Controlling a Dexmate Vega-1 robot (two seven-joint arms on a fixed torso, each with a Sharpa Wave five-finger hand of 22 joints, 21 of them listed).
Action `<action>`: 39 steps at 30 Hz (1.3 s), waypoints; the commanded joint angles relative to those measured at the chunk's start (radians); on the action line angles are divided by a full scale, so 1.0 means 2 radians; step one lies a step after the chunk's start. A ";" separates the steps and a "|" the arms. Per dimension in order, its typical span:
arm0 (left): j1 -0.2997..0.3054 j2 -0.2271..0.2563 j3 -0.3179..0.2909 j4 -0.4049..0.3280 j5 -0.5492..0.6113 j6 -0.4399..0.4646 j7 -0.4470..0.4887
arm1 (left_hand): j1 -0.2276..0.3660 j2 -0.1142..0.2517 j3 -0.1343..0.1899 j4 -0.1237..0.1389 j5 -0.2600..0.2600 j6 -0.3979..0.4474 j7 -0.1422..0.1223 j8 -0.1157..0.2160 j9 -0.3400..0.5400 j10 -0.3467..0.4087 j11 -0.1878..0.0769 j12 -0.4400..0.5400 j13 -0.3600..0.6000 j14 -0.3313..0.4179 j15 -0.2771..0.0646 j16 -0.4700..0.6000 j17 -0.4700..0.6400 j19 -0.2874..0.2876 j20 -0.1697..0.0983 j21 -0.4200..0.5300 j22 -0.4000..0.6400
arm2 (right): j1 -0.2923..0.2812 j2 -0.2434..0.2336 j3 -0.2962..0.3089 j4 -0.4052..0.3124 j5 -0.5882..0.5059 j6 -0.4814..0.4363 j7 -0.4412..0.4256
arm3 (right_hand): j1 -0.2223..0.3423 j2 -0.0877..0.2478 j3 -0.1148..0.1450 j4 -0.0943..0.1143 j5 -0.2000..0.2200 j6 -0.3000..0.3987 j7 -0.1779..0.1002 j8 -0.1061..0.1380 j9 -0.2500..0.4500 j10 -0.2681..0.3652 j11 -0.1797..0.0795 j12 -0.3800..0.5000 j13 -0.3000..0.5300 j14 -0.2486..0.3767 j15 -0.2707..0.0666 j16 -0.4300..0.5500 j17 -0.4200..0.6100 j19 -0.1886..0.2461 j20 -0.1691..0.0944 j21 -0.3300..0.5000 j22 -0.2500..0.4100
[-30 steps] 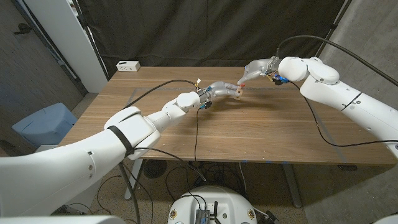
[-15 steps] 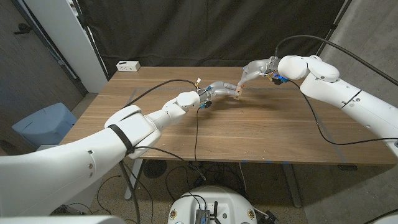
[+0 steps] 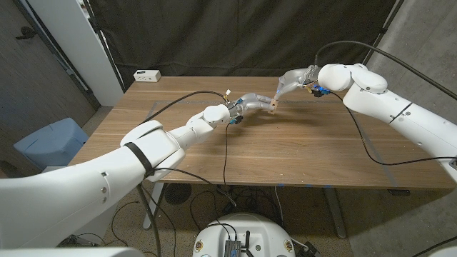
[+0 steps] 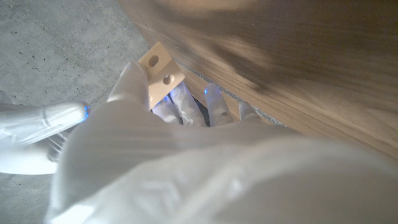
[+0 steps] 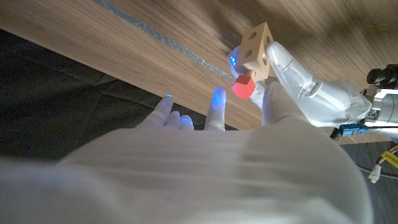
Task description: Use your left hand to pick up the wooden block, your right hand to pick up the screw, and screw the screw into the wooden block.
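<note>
My left hand (image 3: pixel 251 102) holds the small wooden block (image 3: pixel 273 106) above the table's far middle. In the left wrist view the block (image 4: pixel 160 68) shows two holes and sits at my fingertips (image 4: pixel 132 84). In the right wrist view a red-headed screw (image 5: pixel 242 87) sticks out of the block (image 5: pixel 258 42), which the left hand (image 5: pixel 311 93) grips. My right hand (image 3: pixel 293 81) hovers just beyond the block. Its fingers (image 5: pixel 216 102) are spread beside the screw head, with a small gap to it. One right finger (image 4: pixel 43 118) shows near the block.
A white box (image 3: pixel 147 75) lies at the table's (image 3: pixel 285 153) back left corner. A blue bin (image 3: pixel 50 143) stands on the floor to the left. Cables run along both arms and across the tabletop.
The right hand's fingers have stayed about where they were by the block and screw. The left hand and block have barely moved.
</note>
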 commanded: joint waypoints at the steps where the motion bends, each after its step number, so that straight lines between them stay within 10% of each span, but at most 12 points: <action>1: 0.002 0.003 0.001 -0.001 -0.001 -0.012 -0.001 | 0.000 0.002 0.000 0.002 0.002 0.001 -0.004 0.003 0.002 0.000 0.000 0.001 0.002 0.003 -0.002 0.001 0.001 0.001 0.000 0.001 0.003 | -0.002 0.001 -0.001 0.002 -0.004 0.001 -0.009 | 0.018 0.001 0.011 -0.001 -0.004 0.011 -0.005 0.003 -0.001 0.003 -0.005 0.005 0.001 0.002 -0.004 0.003 -0.001 0.006 -0.001 0.004 0.001; 39: 0.006 0.002 -0.001 -0.004 0.004 -0.023 -0.004 | 0.000 0.002 -0.001 0.002 0.002 0.003 -0.003 0.003 0.002 0.001 0.000 0.001 0.002 0.003 -0.003 0.001 0.001 0.002 0.000 0.001 0.003 | -0.018 -0.005 0.006 -0.011 -0.015 -0.001 -0.026 | 0.063 -0.003 0.034 0.006 -0.015 0.103 -0.026 0.048 0.011 0.038 -0.017 0.014 -0.001 0.023 -0.016 0.011 0.000 0.027 -0.009 0.008 0.001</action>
